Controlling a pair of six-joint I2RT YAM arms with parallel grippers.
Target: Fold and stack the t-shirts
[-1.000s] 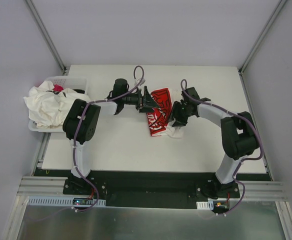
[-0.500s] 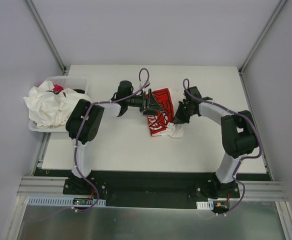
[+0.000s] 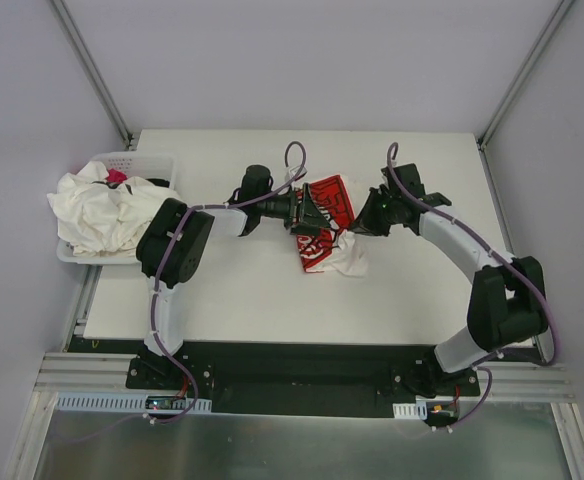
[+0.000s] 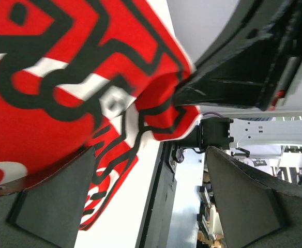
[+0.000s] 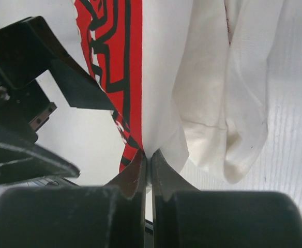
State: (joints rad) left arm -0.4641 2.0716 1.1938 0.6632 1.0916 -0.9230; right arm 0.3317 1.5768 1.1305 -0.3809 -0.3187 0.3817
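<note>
Our right gripper [image 5: 148,155] pinches the white, red-printed cotton t-shirt [image 5: 208,93] by its edge (likely to spread it); left gripper [image 4: 150,194] gapes wide.

A robotics lab test cell is showing here, with a white bench [image 3: 262,300] sitting boxed in by plain grey panels [image 3: 302,60] and metal rails [image 3: 82,375], and a cabled left arm [image 3: 170,245] and right arm [image 3: 467,255] standing bolted to a black plate [image 3: 302,362].
</note>
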